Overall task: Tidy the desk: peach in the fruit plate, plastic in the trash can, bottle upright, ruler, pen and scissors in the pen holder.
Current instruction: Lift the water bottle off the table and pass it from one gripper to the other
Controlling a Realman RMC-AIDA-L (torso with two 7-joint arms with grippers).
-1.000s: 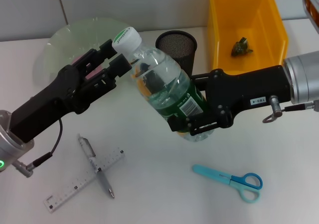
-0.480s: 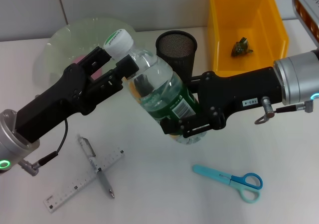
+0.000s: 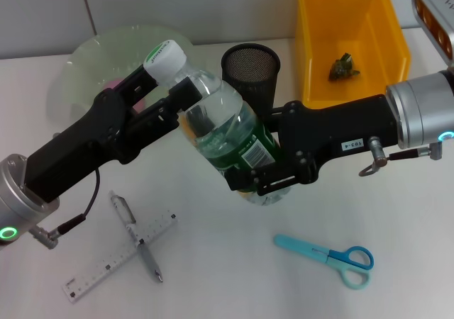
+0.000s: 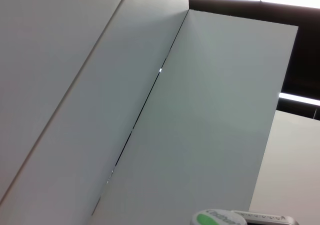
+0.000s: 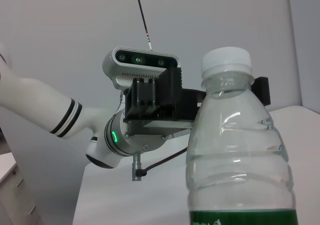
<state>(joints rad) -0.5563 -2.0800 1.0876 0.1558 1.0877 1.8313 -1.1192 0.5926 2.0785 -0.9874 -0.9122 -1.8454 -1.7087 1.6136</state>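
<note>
Two grippers share the bottle [image 3: 223,138] just in front of the pen holder [image 3: 251,68]: keep your right gripper [image 3: 259,177] clenched on its base, your left gripper [image 3: 167,92] pinching its neck, and level it upright before lowering.

Head cam overhead, facing desk [image 3: 213,262]; wrist cams close, upward; share bottle [image 3: 220,131] cap.

The ruler [image 3: 120,255] has tiny marks, too small to read. The right gripper [image 3: 264,181] arm's sticker and the bottle [image 3: 225,140] label can't be read either.
</note>
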